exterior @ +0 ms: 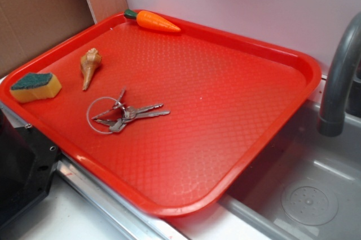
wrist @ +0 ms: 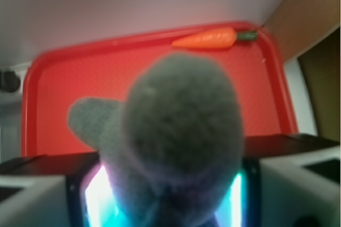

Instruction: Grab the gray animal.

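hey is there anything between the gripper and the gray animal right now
Nothing visible does. In the wrist view the gray animal already sits between the gripper's fingers, filling the gap close to the camera. The carrot lies far off at the red tray's far rim.

Red tray, diamond-textured. Orange carrot, green tip. Yellow sponge, dark green top. Tan shell. Silver keys. Gray animal, plain fuzzy. Gray faucet.

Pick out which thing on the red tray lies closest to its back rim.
The carrot, lying against the tray's far rim by the wall. The sponge, shell and keys all sit farther forward, toward the left.
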Robot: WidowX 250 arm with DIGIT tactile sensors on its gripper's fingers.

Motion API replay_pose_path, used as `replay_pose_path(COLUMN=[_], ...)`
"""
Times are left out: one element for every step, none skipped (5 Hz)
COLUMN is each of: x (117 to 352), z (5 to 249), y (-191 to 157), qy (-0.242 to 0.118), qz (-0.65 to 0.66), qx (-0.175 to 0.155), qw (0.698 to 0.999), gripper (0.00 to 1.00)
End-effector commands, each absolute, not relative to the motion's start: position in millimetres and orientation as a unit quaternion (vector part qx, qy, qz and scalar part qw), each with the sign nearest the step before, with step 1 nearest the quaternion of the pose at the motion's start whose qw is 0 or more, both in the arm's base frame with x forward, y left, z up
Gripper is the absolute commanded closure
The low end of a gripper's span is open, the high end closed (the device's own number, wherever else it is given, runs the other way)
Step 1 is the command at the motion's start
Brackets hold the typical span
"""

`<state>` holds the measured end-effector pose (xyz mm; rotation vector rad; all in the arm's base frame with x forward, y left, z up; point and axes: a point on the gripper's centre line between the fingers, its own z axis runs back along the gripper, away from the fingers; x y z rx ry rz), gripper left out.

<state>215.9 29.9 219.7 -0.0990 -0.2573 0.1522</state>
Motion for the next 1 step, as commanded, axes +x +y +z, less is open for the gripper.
replay_pose_path(x=[216.8], z=[233.1], y=[22.6], qy=[-0.140], qz=[0.077], qx=[-0.031], qw=[0.987], gripper=[1.00])
